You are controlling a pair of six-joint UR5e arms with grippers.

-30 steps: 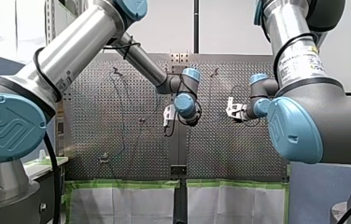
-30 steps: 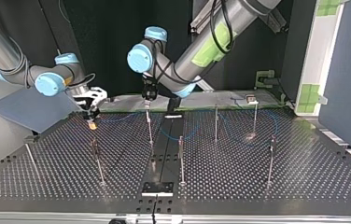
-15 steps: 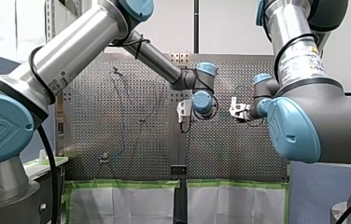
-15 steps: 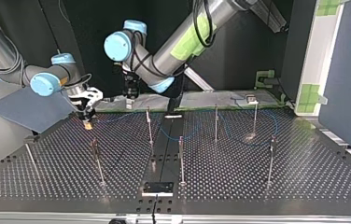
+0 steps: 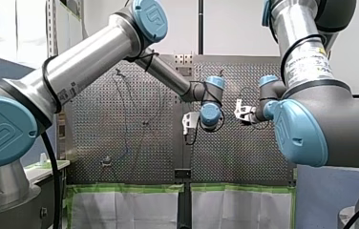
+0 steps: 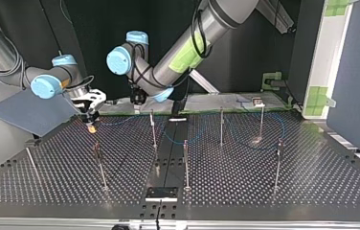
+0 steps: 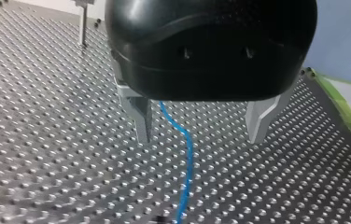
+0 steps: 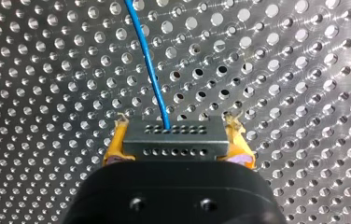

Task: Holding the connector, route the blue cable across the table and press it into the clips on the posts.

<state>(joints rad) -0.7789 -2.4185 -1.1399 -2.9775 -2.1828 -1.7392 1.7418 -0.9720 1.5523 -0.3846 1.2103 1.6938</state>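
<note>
One blue cable (image 8: pixel 150 70) runs from the connector (image 8: pixel 173 145), pinched in my right end effector (image 8: pixel 177 139), across the counter (image 7: pixel 47 116). My left end effector (image 7: pixel 200 135), wide open, straddles it; best to centre before closing.

The robot's silver left arm (image 5: pixel 91 62) stretches out to about the middle of the front view. Its black gripper with bare metal fingers (image 7: pixel 200 139) points down, fingers spread wide apart. The silver right arm (image 5: pixel 301 52) holds its black gripper with yellow pads (image 8: pixel 176 135) pointing down, clamped on a grey connector (image 8: pixel 173 145).
</note>
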